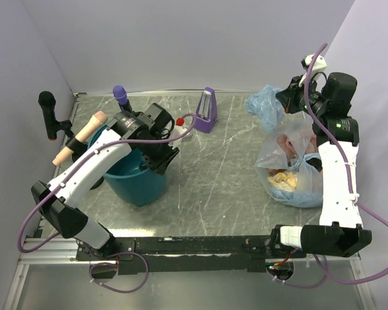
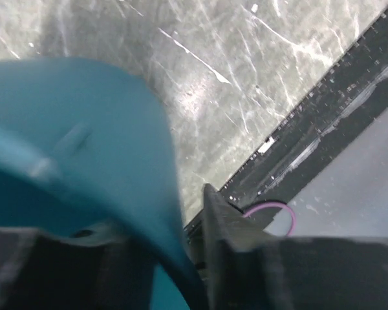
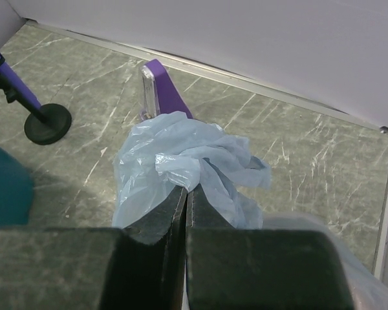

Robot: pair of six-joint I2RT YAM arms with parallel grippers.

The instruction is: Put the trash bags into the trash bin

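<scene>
Left gripper (image 1: 163, 154) astride the rim of the teal bucket (image 1: 139, 184), wall between the fingers; too blurred to tell whether clamped. Right gripper (image 3: 186, 190) clenched on the crumpled pale-blue trash bag (image 3: 181, 152), far right, just behind the stuffed clear bag (image 1: 291, 174), well apart from the bucket.

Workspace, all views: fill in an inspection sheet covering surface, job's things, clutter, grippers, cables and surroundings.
Surface: grey marbled table.
Job's things: crumpled blue bag outside the bin, far right; teal bin upright, left; clear bag of yellow and pink items.
Clutter: purple stand; two microphones.
Grippers: right gripper shut on the blue bag; left gripper astride the bin's rim, grip unclear.
Cables: purple cables loop off both arms.
Surroundings: plain white walls.
</scene>
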